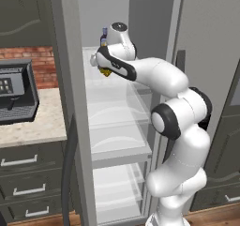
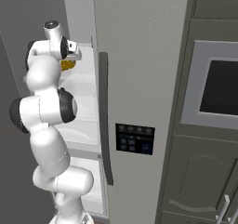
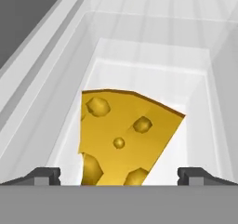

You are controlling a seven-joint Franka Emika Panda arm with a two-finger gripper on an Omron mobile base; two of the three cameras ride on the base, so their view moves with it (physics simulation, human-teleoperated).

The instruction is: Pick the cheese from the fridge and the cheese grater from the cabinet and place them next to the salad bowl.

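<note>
Yellow cheese (image 3: pixel 123 137), base cut off behind gripper (image 3: pixel 119 174)

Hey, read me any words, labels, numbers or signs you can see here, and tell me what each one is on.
None can be read.
Fridge door control panel: small lit marks, too blurred to read.
Bottle on the top shelf: label too small.
Countertop appliance: button panel, no legible characters.

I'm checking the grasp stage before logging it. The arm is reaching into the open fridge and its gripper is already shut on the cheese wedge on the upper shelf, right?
Not quite. The gripper is open: in the hand view its fingertips stand wide apart on either side of the cheese, not closed on it. The rest holds: the arm reaches into the open fridge at the upper shelf.
</note>
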